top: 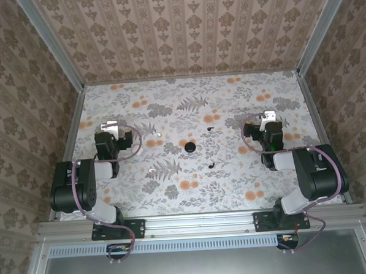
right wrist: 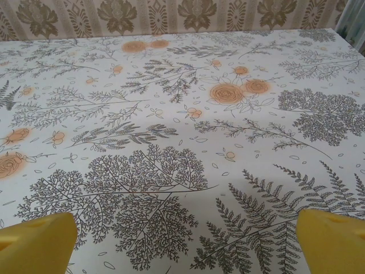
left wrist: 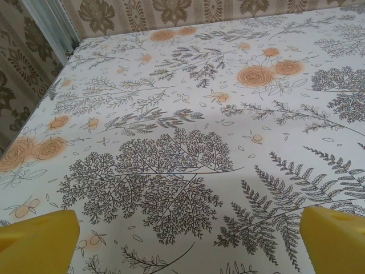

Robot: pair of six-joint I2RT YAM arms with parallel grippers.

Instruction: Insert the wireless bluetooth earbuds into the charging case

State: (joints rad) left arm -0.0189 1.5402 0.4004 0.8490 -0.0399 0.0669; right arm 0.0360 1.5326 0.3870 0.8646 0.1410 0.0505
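The round black charging case (top: 189, 147) lies on the flowered tabletop (top: 198, 191), midway between the two arms. One tiny black earbud (top: 208, 129) rests just behind and to the right of it. The other earbud (top: 210, 166) lies in front of it, also to the right. My left gripper (top: 110, 125) hovers over the table's left side, well away from the case. In the left wrist view that gripper (left wrist: 191, 240) is open, its yellow fingertips (left wrist: 40, 240) wide apart over bare cloth. My right gripper (top: 268, 116) is at the right, open (right wrist: 188, 240), with nothing between its fingers.
Patterned walls close the table in at the back and both sides, with aluminium posts (top: 49, 39) at the corners. A metal rail (top: 193, 222) carrying both arm bases runs along the near edge. Cables loop beside each wrist.
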